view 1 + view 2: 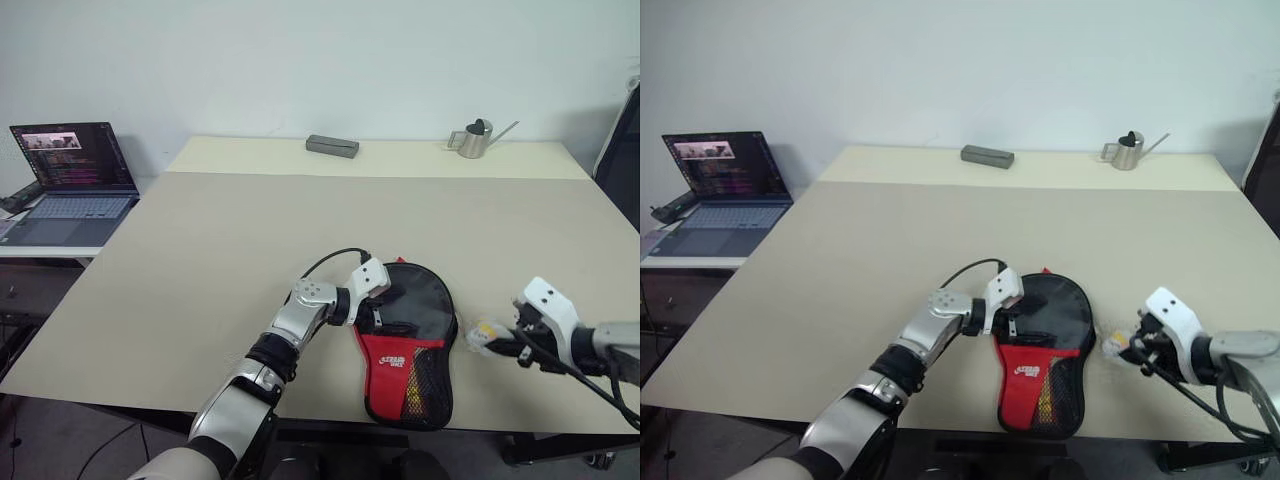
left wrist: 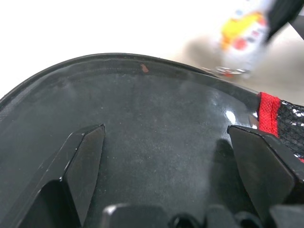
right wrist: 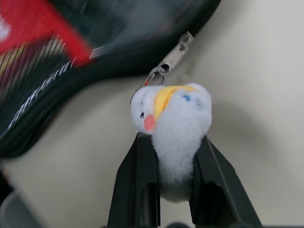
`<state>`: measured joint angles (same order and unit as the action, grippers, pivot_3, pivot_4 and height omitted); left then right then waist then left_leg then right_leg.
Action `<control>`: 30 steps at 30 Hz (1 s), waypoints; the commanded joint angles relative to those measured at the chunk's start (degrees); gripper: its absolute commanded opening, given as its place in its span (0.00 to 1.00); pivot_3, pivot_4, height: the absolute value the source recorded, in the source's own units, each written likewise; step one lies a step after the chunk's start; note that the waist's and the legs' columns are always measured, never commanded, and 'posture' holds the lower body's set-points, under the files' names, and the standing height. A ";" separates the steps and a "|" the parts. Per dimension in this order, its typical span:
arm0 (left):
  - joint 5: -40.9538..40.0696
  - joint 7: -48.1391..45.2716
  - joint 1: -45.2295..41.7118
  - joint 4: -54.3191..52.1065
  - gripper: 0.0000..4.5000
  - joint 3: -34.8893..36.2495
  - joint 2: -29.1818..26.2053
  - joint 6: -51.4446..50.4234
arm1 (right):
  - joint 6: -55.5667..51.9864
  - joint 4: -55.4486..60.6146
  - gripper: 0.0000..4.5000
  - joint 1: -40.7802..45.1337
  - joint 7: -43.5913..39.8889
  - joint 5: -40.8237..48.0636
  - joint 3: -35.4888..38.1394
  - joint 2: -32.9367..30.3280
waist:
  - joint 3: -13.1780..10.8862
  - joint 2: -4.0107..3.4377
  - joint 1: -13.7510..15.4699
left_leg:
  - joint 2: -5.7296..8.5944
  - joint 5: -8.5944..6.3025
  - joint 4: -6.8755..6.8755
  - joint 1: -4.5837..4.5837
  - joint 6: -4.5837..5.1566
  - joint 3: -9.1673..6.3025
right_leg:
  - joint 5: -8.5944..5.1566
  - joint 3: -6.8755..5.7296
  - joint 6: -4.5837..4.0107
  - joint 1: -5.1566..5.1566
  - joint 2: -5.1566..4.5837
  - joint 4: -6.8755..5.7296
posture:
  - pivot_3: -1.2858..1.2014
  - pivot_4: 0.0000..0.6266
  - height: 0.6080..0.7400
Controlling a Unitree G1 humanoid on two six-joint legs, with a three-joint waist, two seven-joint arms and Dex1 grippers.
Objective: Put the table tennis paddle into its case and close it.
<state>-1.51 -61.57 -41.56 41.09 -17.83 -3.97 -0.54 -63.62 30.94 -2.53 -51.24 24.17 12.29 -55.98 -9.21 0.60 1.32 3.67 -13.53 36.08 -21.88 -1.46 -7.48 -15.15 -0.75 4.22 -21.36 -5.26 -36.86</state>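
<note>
The case, a black paddle-shaped pouch with a red panel and a mesh pocket, lies near the table's front edge with its round end away from me. My left gripper rests open on the round black end, its fingers spread over the smooth fabric. At the case's right side, my right gripper is shut on the white fluffy pom-pom, which hangs from the metal zipper pull. The pom-pom sits just off the case's edge. The table tennis paddle is hidden.
A beige table carries a grey box and a small metal watering can at its far edge. An open laptop stands on a side table at the left. The case lies close to the front edge.
</note>
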 commanded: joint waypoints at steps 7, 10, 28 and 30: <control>2.85 0.16 1.97 6.04 1.00 -2.47 0.96 -0.56 | -0.23 10.74 0.07 -12.13 -3.46 5.90 6.45 -3.81 | 0.07 0.06 0.23 | 0.01 -0.01 0.02 0.00 0.01 0.00 | -0.03 -0.03 0.04 0.06 -0.01 0.05 | 0.52 0.24 1.00; 2.94 0.08 1.75 6.54 1.00 -2.47 1.15 -0.24 | 0.07 14.07 0.07 -16.66 -4.47 7.30 8.09 -4.34 | 0.08 0.08 0.38 | 0.02 -0.01 0.01 -0.01 0.01 -0.02 | -0.04 -0.05 0.06 0.09 -0.01 0.07 | 0.52 0.24 1.00; 2.98 -0.02 1.69 6.97 1.00 -2.90 1.63 -0.14 | 7.19 19.80 0.07 -29.27 -4.22 7.45 9.94 -5.43 | 0.21 0.26 1.91 | 0.12 -0.22 0.03 -0.01 0.09 -0.04 | -0.16 -0.11 0.25 0.25 -0.12 0.33 | 0.52 0.24 1.00; 2.96 0.04 1.76 6.88 1.00 -2.91 1.62 -0.17 | 7.36 18.70 0.07 -26.80 -3.09 7.18 9.19 -5.03 | 0.21 0.26 1.84 | 0.10 -0.22 0.03 0.00 0.09 -0.02 | -0.16 -0.10 0.25 0.25 -0.11 0.32 | 0.52 0.24 1.00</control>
<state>-1.23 -61.86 -42.41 43.44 -18.83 -2.01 0.85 -55.91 49.72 -30.03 -54.71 30.55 21.90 -61.02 -9.00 0.86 3.16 3.76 -13.76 36.12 -21.88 -1.37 -7.49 -15.31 -0.85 4.47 -21.11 -5.37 -36.54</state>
